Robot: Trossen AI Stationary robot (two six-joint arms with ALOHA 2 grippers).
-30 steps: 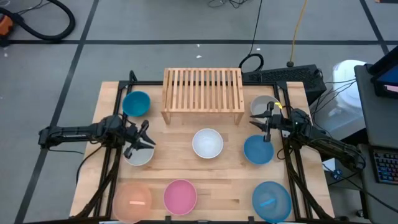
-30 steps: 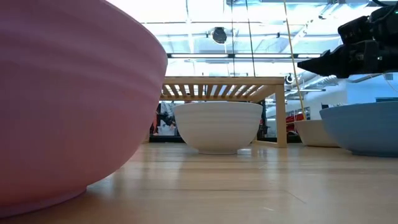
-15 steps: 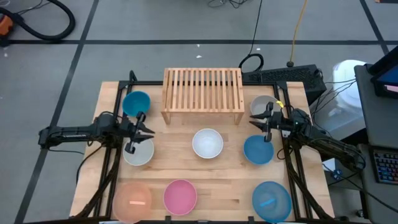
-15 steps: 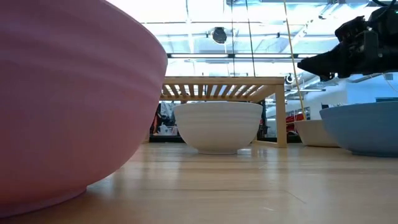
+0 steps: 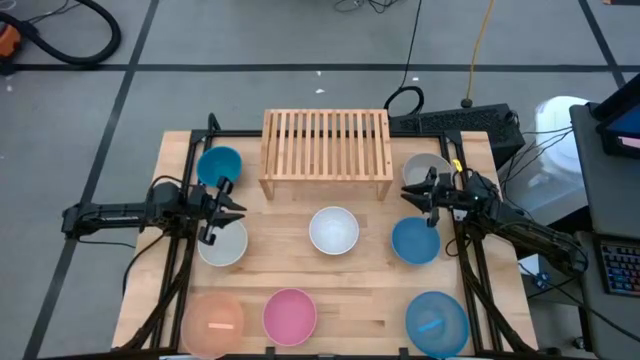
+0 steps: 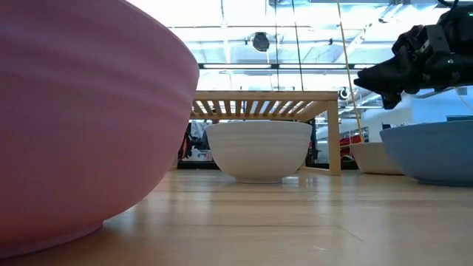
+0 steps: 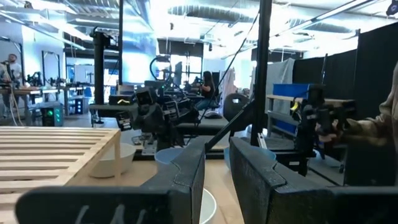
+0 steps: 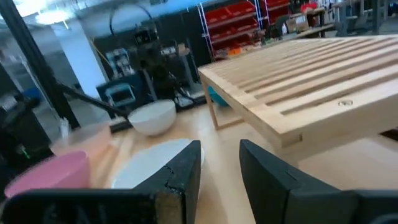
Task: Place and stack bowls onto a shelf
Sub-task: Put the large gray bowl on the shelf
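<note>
The light-wood slatted shelf (image 5: 325, 150) stands at the far middle of the table on its short legs, with nothing on top. Several bowls sit on their bases around it: teal (image 5: 219, 166), pale grey (image 5: 222, 243), white (image 5: 333, 230), blue (image 5: 415, 241), grey (image 5: 425, 170), peach (image 5: 213, 322), pink (image 5: 290, 315) and another blue (image 5: 436, 322). My left gripper (image 5: 238, 211) hovers between the teal and pale grey bowls, open and empty (image 7: 217, 146). My right gripper (image 5: 407, 196) hovers between the grey and blue bowls, open and empty (image 8: 221, 149), pointing at the shelf (image 8: 311, 81).
Black frame rails run along the table's left and right sides under both arms. In the low view the pink bowl (image 6: 74, 125) fills the near left and the white bowl (image 6: 259, 151) stands before the shelf (image 6: 259, 100). A person's sleeve (image 7: 385, 118) shows beyond the table.
My left gripper has moved toward the far edge and a little left, off the pale grey bowl and nearer the teal one. My right gripper has stayed near its place and rolled about its pointing direction. No bowl has moved.
</note>
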